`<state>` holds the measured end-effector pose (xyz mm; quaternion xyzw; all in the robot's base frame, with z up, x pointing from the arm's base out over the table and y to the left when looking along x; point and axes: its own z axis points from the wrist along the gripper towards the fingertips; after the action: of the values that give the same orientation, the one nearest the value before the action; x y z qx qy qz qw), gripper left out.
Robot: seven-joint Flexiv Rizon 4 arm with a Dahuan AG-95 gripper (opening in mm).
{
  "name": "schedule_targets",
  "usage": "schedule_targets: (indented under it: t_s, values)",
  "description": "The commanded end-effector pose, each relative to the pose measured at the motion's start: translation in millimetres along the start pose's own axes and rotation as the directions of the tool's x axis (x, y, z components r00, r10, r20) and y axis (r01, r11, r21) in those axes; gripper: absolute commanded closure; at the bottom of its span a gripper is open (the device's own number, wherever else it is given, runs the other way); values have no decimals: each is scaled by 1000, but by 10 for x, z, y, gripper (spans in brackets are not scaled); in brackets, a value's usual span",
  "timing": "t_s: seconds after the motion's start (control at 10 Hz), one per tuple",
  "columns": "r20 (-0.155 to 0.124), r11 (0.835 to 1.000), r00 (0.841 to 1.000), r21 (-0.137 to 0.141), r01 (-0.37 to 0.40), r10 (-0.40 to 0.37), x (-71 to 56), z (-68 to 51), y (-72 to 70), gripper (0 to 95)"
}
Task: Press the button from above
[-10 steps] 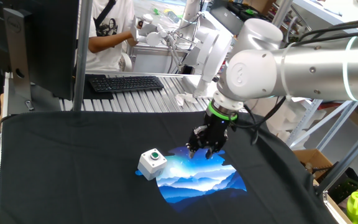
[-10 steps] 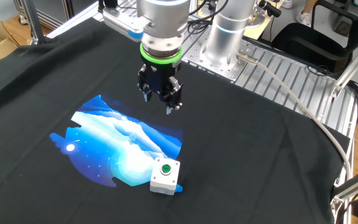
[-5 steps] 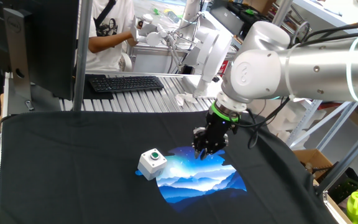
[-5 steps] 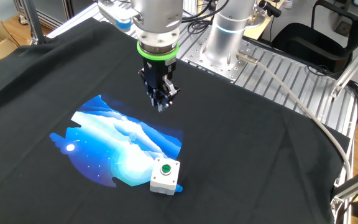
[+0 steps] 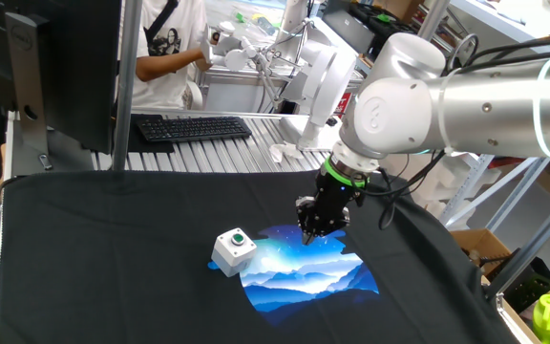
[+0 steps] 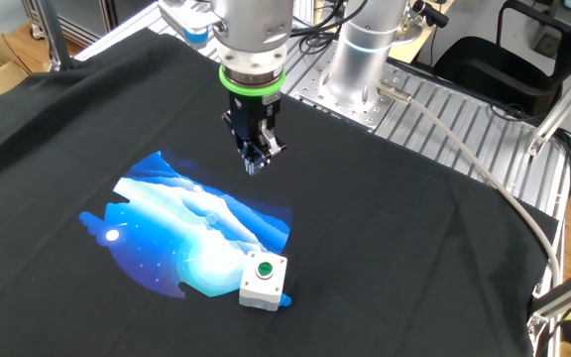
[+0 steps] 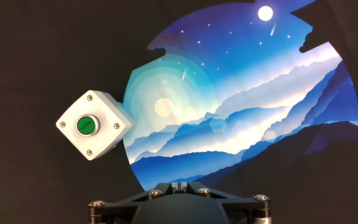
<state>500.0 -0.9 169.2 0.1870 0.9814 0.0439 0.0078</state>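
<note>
Upward faces the button (image 7: 86,125); gripper (image 6: 254,164) closed.

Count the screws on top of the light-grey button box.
4: one silver screw at each corner of the light-grey plastic box's square top face, around the round dark-green push button, seen in the hand view. None appears hidden.
</note>
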Motion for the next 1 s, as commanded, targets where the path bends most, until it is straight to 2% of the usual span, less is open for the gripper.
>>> schedule_targets:
  t_s: [0.1,0.4,1.0]
  values:
    - [-2,1000,1000,-1,0,0,-5,-3,6,950]
    - [5,1000,1000,12,3,-3,-32,1,19,950]
    - [-1,1000,1000,11,1,-1,-88,2,58,950]
